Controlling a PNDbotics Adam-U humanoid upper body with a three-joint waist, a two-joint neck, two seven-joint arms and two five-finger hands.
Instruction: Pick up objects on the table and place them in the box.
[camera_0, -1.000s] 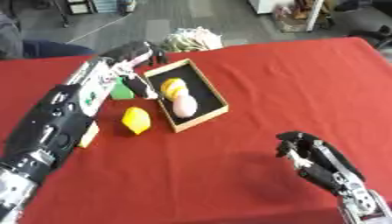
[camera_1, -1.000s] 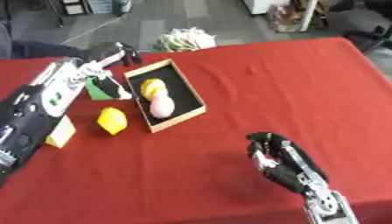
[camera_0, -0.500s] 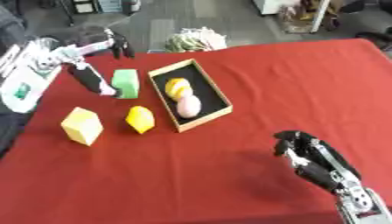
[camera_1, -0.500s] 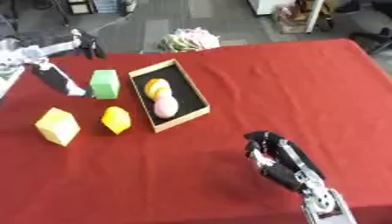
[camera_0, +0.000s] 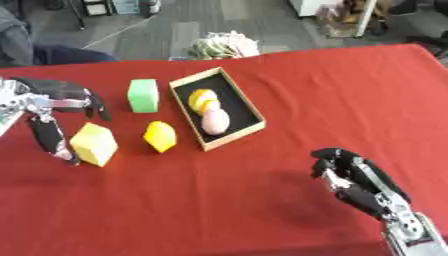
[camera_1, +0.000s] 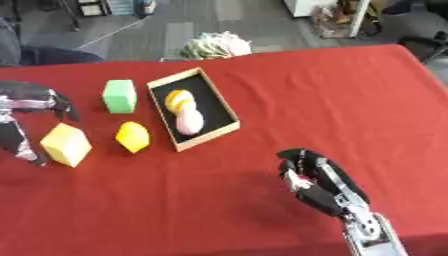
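Observation:
A shallow wooden box (camera_0: 236, 137) with a black floor lies on the red table (camera_0: 332, 90). It holds a yellow piece (camera_0: 203, 99) and a pale pink egg-shaped piece (camera_0: 215, 121). Left of the box stand a green block (camera_0: 143, 95), a small yellow piece (camera_0: 160, 136) and a yellow cube (camera_0: 94, 144). My left hand (camera_0: 54, 102) is at the left edge, open and holding nothing. One of its fingers (camera_0: 50, 139) reaches down just left of the yellow cube. My right hand (camera_0: 352, 176) hovers at the lower right, fingers up and relaxed, holding nothing.
A crumpled pale green and white bundle (camera_0: 223, 45) lies on the floor beyond the table's far edge. A person's dark clothing (camera_0: 22, 42) shows at the upper left. Bare red cloth stretches right of the box.
My left arm has drawn back from over the green block to the left edge, and its hand has come beside the yellow cube. The right hand has stayed put.

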